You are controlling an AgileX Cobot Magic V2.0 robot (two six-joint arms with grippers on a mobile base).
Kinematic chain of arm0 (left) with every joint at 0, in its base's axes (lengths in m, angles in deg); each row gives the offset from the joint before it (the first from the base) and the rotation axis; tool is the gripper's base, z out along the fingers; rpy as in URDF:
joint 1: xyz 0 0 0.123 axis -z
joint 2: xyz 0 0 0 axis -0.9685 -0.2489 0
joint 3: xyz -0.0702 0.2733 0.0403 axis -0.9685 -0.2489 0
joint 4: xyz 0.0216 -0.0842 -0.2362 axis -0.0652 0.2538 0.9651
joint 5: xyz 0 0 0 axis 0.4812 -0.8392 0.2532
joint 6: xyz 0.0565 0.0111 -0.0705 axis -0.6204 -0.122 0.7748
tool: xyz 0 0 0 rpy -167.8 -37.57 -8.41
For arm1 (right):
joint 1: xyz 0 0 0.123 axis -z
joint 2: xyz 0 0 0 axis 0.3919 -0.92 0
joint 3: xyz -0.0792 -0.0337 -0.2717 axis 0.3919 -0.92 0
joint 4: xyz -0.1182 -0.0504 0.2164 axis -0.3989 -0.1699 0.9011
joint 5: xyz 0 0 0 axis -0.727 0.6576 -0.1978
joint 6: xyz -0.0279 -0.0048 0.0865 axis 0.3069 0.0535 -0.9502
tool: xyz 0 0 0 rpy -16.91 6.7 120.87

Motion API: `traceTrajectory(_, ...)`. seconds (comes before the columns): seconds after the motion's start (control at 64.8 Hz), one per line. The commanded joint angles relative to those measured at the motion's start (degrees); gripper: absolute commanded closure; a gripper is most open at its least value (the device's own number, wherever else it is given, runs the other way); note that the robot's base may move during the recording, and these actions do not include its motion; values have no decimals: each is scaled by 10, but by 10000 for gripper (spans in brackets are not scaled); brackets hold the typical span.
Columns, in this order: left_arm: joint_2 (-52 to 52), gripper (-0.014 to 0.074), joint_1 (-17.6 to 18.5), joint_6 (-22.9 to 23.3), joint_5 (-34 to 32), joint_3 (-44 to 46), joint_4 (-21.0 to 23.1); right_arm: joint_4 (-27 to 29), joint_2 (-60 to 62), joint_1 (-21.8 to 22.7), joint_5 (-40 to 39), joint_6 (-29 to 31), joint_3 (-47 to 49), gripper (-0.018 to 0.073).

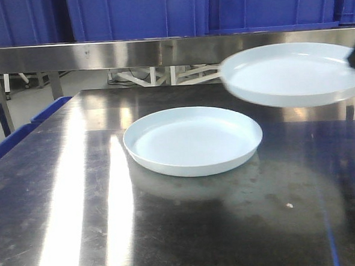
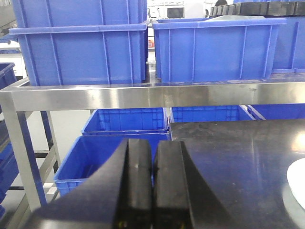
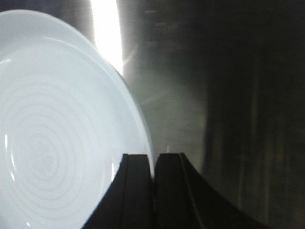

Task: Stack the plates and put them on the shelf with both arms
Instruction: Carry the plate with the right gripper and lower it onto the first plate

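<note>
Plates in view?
2. One pale bluish-white round plate sits on the dark steel tabletop, centre; the other plate is held off the table at right, rim clamped in the jaws of the right gripper. No others visible.

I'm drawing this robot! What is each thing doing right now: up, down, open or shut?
Pale bluish-white round plate: lying flat on the dark steel tabletop, empty.
Second pale round plate: up in the air, held by its rim.
Right black end effector: shut on that plate's rim.
Left black end effector: shut, holding nothing.
</note>
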Motion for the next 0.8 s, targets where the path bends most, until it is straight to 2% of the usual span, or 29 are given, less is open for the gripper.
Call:
traceTrajectory(0.0,-4,514,-1,5,-49,17,4,27,22,-51,-41,5,20,507)
traceTrajectory(0.124,-4,514,-1,5,-49,17,4,28,4,-116,-90,5,20,507)
traceTrajectory(0.263,-4,514,-1,5,-49,17,4,47,-37,-156,-128,5,22,507)
traceTrajectory(0.525,-4,514,-1,5,-49,17,4,51,-86,-169,-148,5,22,496)
traceTrajectory(0.602,-4,514,-1,5,-49,17,4,51,-86,-169,-155,5,22,449)
traceTrajectory(0.788,-4,514,-1,5,-49,17,4,50,-85,-169,-151,5,22,221)
